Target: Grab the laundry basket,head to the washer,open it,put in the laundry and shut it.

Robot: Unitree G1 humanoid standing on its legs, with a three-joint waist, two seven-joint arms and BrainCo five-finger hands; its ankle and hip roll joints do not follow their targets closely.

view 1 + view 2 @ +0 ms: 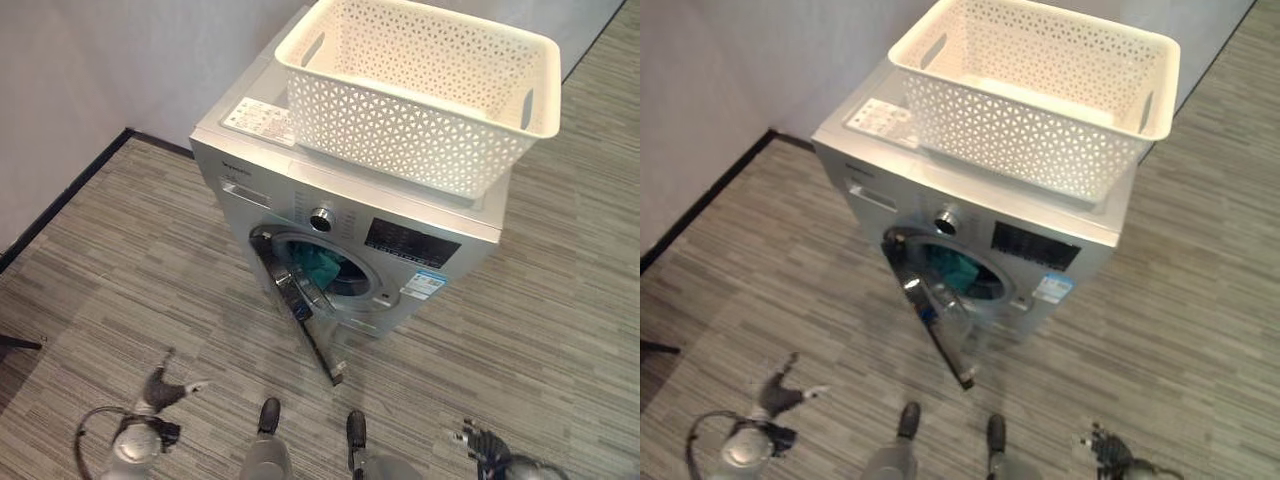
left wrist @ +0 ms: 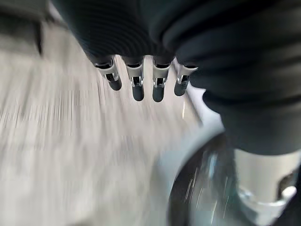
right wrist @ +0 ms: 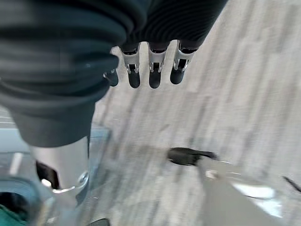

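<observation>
Both eye views look steeply down from the head at the silver front-loading washer (image 1: 350,240) with the white perforated plastic basket (image 1: 420,90) on top, sharing nearly the whole scene. Each wrist view looks from close along its own hand, left hand (image 2: 136,80) and right hand (image 3: 150,70), toward grey striped wood-look floor (image 3: 225,108) past the fingertips.

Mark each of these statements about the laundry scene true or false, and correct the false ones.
1. The laundry basket sits on top of the washer. True.
2. The washer door is shut. False: it hangs open.
3. Teal laundry lies in the drum. True.
4. The basket is full of clothes. False: no clothes show in it.
5. The left hand grips the door. False: it is low over the floor, apart from the door, holding nothing.
</observation>
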